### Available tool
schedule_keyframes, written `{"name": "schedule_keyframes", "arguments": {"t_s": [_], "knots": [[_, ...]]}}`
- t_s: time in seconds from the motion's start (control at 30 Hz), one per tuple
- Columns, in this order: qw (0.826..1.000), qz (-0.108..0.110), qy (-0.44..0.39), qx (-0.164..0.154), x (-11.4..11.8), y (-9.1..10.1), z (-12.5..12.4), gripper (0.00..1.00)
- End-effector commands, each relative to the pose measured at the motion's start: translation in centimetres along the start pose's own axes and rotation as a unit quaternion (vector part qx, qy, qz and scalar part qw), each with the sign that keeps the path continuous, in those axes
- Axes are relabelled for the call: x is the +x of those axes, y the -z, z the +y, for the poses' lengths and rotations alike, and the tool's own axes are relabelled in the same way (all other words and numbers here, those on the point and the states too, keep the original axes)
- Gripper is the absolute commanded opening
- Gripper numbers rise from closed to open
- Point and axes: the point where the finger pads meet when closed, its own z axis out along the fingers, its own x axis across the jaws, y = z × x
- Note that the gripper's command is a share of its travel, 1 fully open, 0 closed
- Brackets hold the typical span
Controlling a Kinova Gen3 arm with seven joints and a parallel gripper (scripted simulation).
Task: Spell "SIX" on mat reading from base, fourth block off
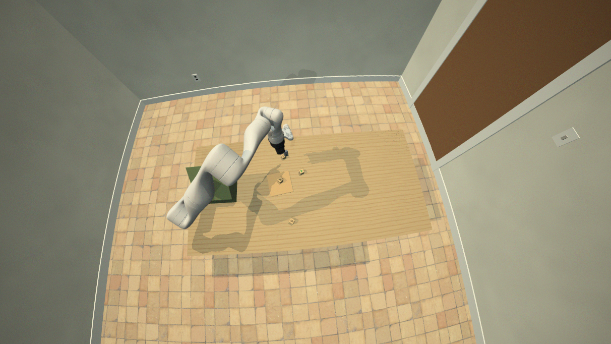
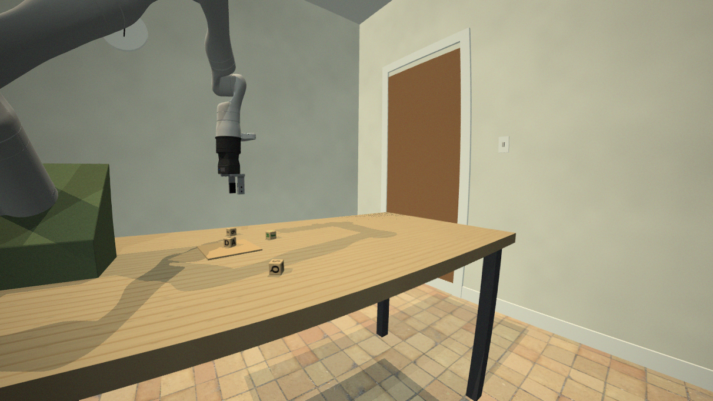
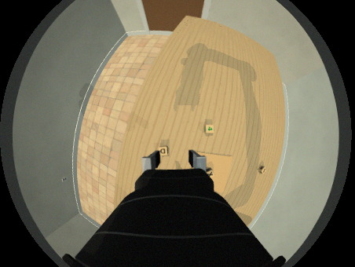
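My gripper [image 1: 283, 154] [image 2: 236, 188] [image 3: 174, 156] is open and empty, high above the table. In the wrist view a block [image 1: 283, 156] [image 2: 231, 231] [image 3: 162, 151] with a dark top letter like a D shows beside the left finger. The X block [image 1: 280, 180] [image 2: 229, 242] [image 3: 210, 172] lies on the thin orange mat [image 1: 286, 189] [image 2: 245, 249] [image 3: 222, 165]; my gripper partly hides it in the wrist view. A block with a green top mark [image 1: 301, 171] [image 2: 270, 234] [image 3: 210, 129] lies off the mat. The S block [image 1: 291, 221] [image 2: 276, 267] [image 3: 261, 170] lies farther off it.
The wooden table [image 1: 375, 192] [image 2: 349, 279] [image 3: 165, 114] carries everything. The green base block [image 1: 234, 193] [image 2: 59, 259] stands at its left end in the top and exterior views. Arm shadows fall across the table and part of the mat.
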Motion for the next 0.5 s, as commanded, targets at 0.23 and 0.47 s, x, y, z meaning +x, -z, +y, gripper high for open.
{"name": "schedule_keyframes", "arguments": {"t_s": [0.23, 0.47], "knots": [[1.0, 0.008, 0.024, -0.007, -3.6, -1.0, 0.8, 1.0], [1.0, 0.008, 0.024, -0.007, -3.6, -1.0, 0.8, 1.0]]}}
